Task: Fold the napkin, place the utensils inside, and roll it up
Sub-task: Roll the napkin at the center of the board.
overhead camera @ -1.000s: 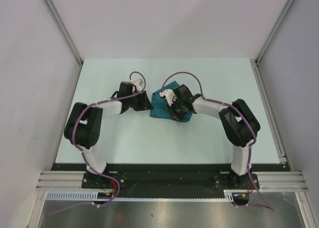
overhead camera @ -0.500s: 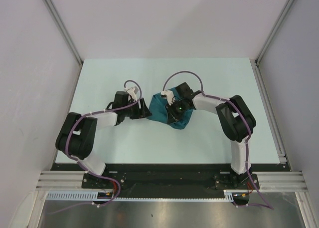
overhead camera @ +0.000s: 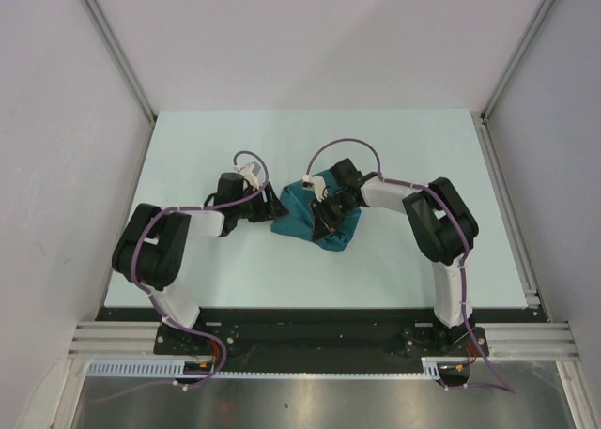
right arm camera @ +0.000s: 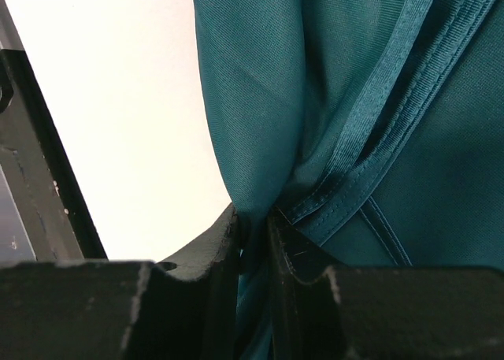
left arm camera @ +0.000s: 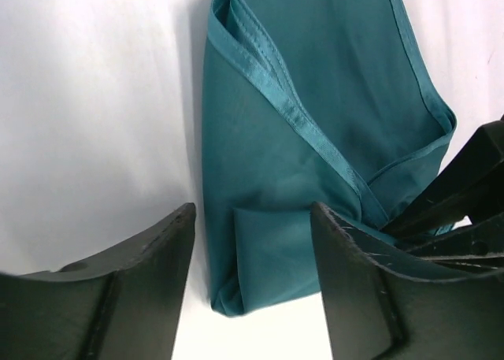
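The teal napkin (overhead camera: 302, 213) lies bunched and folded over on the white table, mid-table between my two grippers. My left gripper (overhead camera: 270, 209) is open at its left edge; in the left wrist view the napkin's folded corner (left arm camera: 268, 250) lies between the spread fingers (left arm camera: 142, 273), apart from both. My right gripper (overhead camera: 324, 219) is shut on a fold of the napkin; in the right wrist view the cloth (right arm camera: 260, 139) runs down into the closed jaws. The gold fork is hidden or out of view.
The white table (overhead camera: 188, 157) is bounded by a raised rail on the right (overhead camera: 507, 204) and white walls behind and at the sides. The arms' bases sit on the black bar at the near edge (overhead camera: 319, 330).
My right gripper has pulled the napkin toward the near side. My left gripper has shifted slightly nearer and stays at the napkin's left edge.
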